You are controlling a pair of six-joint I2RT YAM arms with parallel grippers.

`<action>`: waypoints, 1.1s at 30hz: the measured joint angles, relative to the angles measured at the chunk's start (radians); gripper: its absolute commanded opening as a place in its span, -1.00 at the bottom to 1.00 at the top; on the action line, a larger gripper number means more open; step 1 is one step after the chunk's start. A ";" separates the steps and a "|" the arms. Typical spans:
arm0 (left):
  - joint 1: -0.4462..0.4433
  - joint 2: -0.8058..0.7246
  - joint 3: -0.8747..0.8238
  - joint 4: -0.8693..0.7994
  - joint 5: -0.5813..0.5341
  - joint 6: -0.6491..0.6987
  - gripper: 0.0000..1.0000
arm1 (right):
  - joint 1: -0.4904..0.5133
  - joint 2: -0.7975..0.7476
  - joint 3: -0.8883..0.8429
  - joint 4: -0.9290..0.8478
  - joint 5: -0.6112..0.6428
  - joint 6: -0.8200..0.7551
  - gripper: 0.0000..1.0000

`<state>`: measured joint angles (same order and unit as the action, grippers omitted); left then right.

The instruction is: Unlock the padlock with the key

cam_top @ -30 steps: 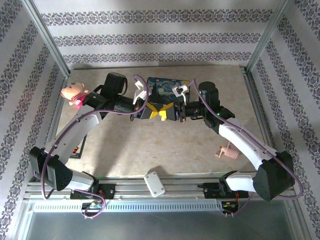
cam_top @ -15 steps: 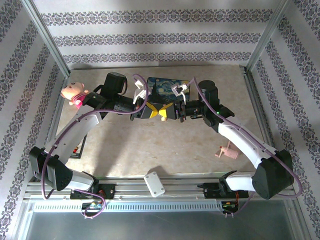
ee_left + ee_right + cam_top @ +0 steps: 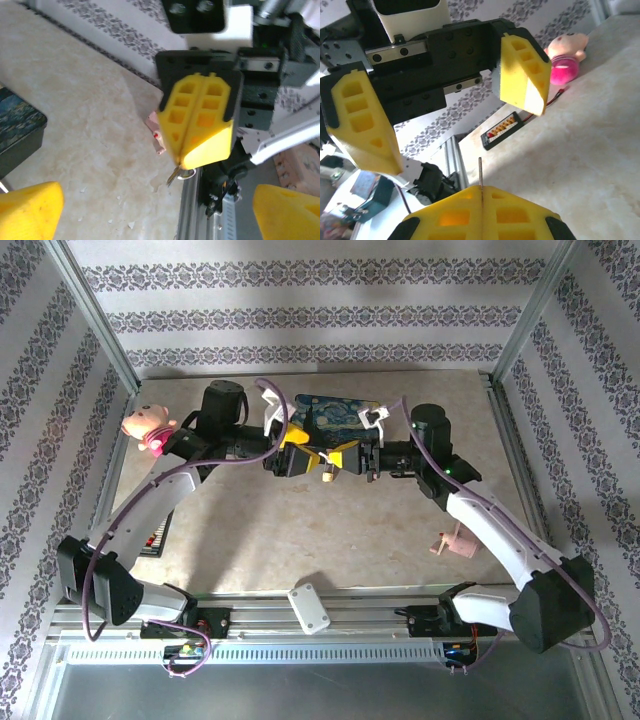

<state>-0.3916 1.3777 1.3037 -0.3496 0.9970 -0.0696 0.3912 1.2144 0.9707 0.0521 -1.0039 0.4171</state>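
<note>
My right gripper is shut on the key, whose thin blade sticks out edge-on between the yellow fingers. From the left wrist view the same shut right gripper shows the key's brass tip and a silvery ring below its fingertips. My left gripper faces it with jaws wide open and nothing between them. Seen from above, the left gripper and the right gripper hang close together over the table's far middle. The padlock is in view from above.
A dark blue painted tin lies just behind the grippers. A pink toy sits at the far left, a small pink piece at the near right. A black connector board lies by the left edge.
My left gripper has gone from shut to wide open. Both grippers have risen slightly and drawn a little apart. The right gripper has just shut on the key.
</note>
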 measured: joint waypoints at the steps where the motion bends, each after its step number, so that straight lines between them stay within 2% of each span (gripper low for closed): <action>1: 0.001 -0.011 -0.012 0.026 -0.034 -0.022 0.99 | -0.006 -0.010 -0.006 0.000 0.016 0.002 -1.00; 5: 0.002 -0.044 -0.035 0.084 -0.189 -0.082 0.99 | -0.023 -0.034 -0.031 0.000 0.079 0.006 -1.00; 12: 0.002 -0.023 -0.036 0.100 -0.526 -0.178 0.99 | -0.077 -0.041 -0.056 -0.006 0.208 0.050 -1.00; 18: 0.002 0.051 -0.090 0.129 -0.694 -0.269 0.99 | -0.132 -0.041 -0.073 -0.039 0.336 0.107 -1.00; 26: 0.002 0.247 -0.091 0.202 -0.761 -0.371 0.99 | -0.141 -0.021 -0.069 -0.202 0.734 0.127 -1.00; 29: 0.003 0.306 -0.090 0.238 -0.790 -0.391 0.99 | -0.143 0.047 -0.045 -0.263 0.895 0.127 -1.00; 33: 0.015 0.370 -0.078 0.281 -0.812 -0.407 0.99 | -0.153 0.174 0.010 -0.304 1.027 0.122 -1.00</action>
<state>-0.3763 1.7481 1.2259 -0.0685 0.1848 -0.4770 0.2379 1.3888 0.9802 -0.2523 0.0231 0.5392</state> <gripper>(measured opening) 0.993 0.041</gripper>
